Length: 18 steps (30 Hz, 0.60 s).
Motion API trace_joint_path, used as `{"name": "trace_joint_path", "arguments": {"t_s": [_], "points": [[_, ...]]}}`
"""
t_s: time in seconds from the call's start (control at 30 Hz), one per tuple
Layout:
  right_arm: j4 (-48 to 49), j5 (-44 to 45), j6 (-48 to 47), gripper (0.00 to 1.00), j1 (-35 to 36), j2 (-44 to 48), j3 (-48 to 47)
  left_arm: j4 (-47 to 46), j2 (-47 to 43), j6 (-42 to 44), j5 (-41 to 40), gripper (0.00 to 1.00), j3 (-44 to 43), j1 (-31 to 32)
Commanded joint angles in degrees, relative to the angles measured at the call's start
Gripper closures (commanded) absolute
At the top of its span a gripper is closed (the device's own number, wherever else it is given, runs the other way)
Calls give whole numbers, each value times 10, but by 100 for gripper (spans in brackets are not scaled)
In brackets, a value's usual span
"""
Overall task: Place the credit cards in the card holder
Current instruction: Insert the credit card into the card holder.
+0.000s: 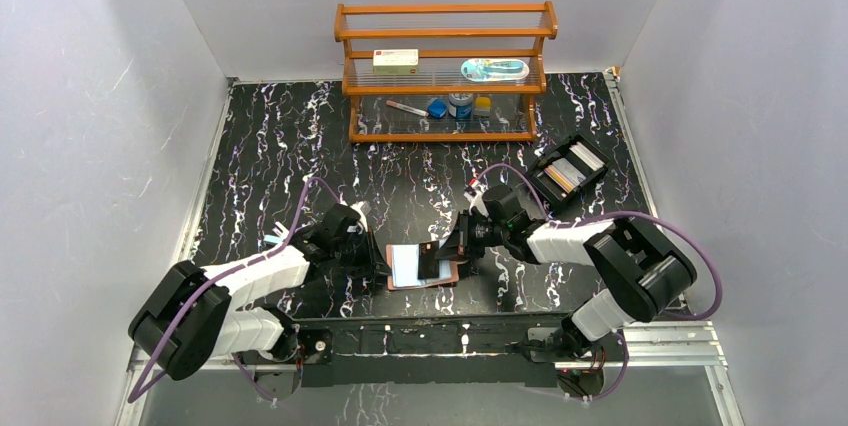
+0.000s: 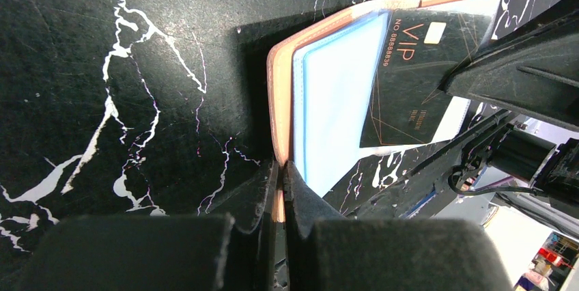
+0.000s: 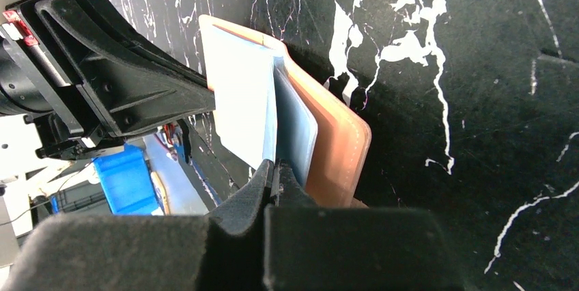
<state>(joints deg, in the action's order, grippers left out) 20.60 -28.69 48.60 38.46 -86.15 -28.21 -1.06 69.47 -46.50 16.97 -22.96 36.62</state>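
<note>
The card holder (image 1: 405, 268), a tan leather wallet, lies open near the table's front edge with its pale blue clear sleeves (image 2: 334, 100) facing up. My left gripper (image 1: 378, 264) is shut on the wallet's left leather edge (image 2: 278, 134); the jaws (image 2: 281, 175) pinch the tan rim. A black credit card (image 2: 416, 79) with orange VIP lettering lies slanted over the sleeves. My right gripper (image 1: 452, 251) is shut on its right end. In the right wrist view the card shows edge-on between the fingers (image 3: 276, 168), beside the tan cover (image 3: 334, 147). Whether the card's tip is inside a sleeve I cannot tell.
A black tray (image 1: 568, 171) with compartments holds more cards at the right, behind my right arm. A wooden shelf rack (image 1: 445, 71) stands at the back with a white red-labelled box (image 1: 396, 60) and small items. White walls close in three sides.
</note>
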Motion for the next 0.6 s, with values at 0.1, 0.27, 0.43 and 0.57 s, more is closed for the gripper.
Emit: {"name": "trace_joint_path", "arguments": {"t_s": [0.1,0.27,0.43,0.57], "points": [[35,-23,20,100,-1,-24,2,11,-2,5,1,100,-5,3],[26,-25,19,98,-1,-36,-6,23,13,7,-6,100,-13,2],[20,-32,18,97,-1,-41,-10,24,15,8,-5,100,-19,3],[12,-30,19,97,-1,-32,-15,29,14,12,-7,100,-22,3]]}}
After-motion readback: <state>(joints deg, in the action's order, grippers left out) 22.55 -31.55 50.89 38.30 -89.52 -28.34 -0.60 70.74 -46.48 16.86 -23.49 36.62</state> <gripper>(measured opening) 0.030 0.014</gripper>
